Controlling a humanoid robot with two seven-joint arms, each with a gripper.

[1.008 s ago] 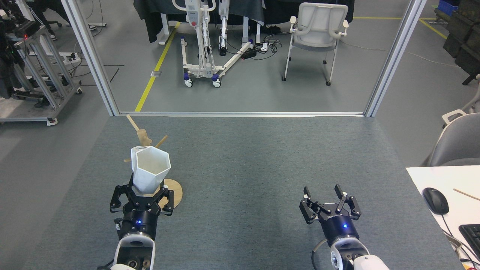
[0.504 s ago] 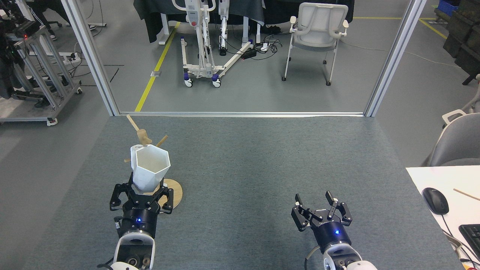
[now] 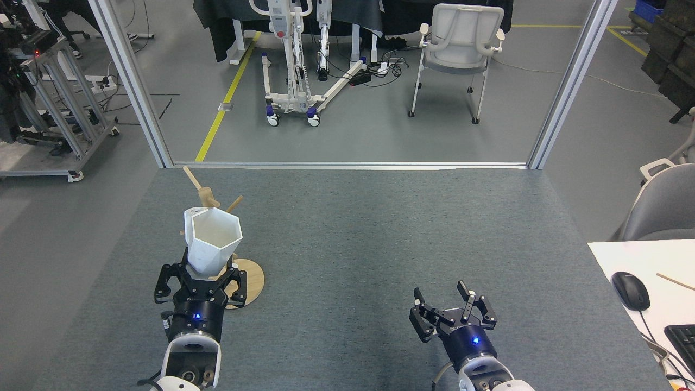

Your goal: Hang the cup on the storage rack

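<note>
Fingers of my left gripper [image 3: 200, 278] clamp the cup's [image 3: 210, 240] narrow base; cup sits upright w/ rim up, in front of the storage rack [image 3: 206, 196] post, above its disc base. Right gripper [image 3: 449, 310] spread wide, holding nothing, far right of cup.

So the cup [image 3: 212, 241] sits just in front of the storage rack [image 3: 208, 202] on the left, right above the left gripper [image 3: 198, 282], with the right gripper [image 3: 452, 307] well apart to the right.
</note>
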